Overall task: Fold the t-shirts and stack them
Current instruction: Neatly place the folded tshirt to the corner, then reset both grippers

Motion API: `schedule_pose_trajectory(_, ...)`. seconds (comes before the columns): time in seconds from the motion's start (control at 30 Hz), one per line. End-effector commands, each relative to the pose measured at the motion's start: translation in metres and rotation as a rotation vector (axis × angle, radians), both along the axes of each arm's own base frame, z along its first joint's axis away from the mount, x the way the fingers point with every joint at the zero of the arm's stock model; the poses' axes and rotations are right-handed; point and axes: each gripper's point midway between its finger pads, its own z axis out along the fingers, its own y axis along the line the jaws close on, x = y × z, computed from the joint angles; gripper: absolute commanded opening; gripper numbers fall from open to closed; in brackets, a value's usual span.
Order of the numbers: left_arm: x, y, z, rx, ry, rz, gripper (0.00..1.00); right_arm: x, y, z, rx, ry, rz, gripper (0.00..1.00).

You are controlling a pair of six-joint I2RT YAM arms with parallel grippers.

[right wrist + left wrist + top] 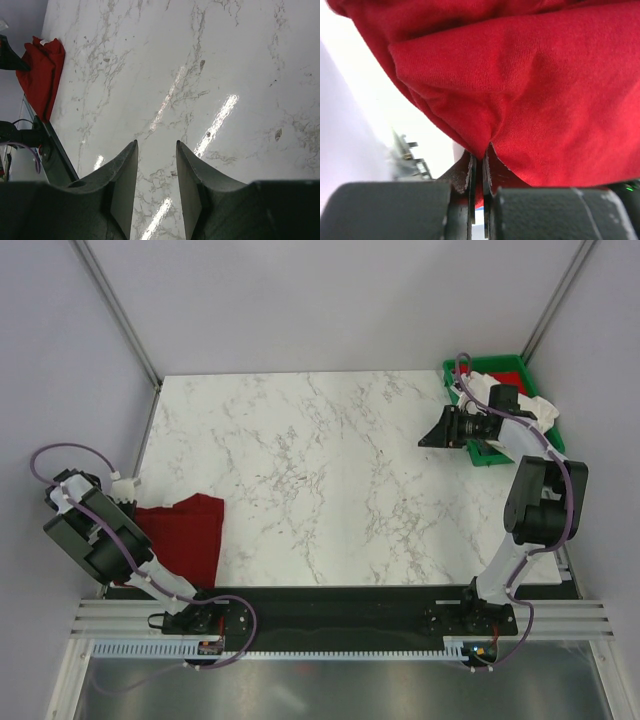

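Left gripper [480,161]: jaws closed tight on a fold of the dark red t-shirt [530,90], which lies folded at the near-left corner of the table [330,470]. Right gripper [156,146]: jaws partly apart, nothing between them, above the marble top. Pale cloth, apparently the off-white t-shirt [540,406], lies in the green bin [500,365] at far right.

A dark red t-shirt [190,535] lies folded in a rough rectangle at the 8 o'clock edge of the tabletop [330,470], with one fold pinched by the left gripper [480,162]. An off-white t-shirt [538,406] lies bunched, spilling over a green bin [500,365] at 2 o'clock.
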Motion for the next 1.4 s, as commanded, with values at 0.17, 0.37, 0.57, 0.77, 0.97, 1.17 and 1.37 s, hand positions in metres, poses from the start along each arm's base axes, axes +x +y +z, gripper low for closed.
schedule_pose_trajectory(0.17, 0.009, 0.043, 0.016, 0.193, -0.032, -0.035, 0.02, -0.015, 0.003, 0.018, 0.016, -0.073, 0.046, 0.44)
schedule_pose_trajectory(0.37, 0.010, 0.044, 0.018, 0.199, -0.045, -0.007, 0.02, -0.017, 0.002, 0.017, 0.022, -0.075, 0.051, 0.44)
schedule_pose_trajectory(0.57, 0.030, 0.028, 0.062, 0.223, -0.254, 0.005, 0.39, -0.015, 0.001, 0.035, 0.031, -0.114, 0.052, 0.42)
schedule_pose_trajectory(0.77, 0.077, -0.032, 0.134, 0.170, -0.586, -0.048, 0.70, -0.011, -0.002, 0.064, -0.012, -0.205, 0.041, 0.48)
schedule_pose_trajectory(0.97, 0.112, -0.115, 0.196, 0.019, -0.823, -0.136, 0.80, -0.002, -0.016, 0.078, -0.127, -0.246, -0.050, 0.98)
schedule_pose_trajectory(1.17, 0.143, -0.180, 0.220, -0.132, -0.906, -0.194, 1.00, 0.003, -0.029, 0.099, -0.242, -0.276, -0.210, 0.98)
schedule_pose_trajectory(1.37, 0.164, -0.213, 0.218, -0.202, -0.911, -0.211, 1.00, 0.007, -0.044, 0.099, -0.352, -0.221, -0.386, 0.98)
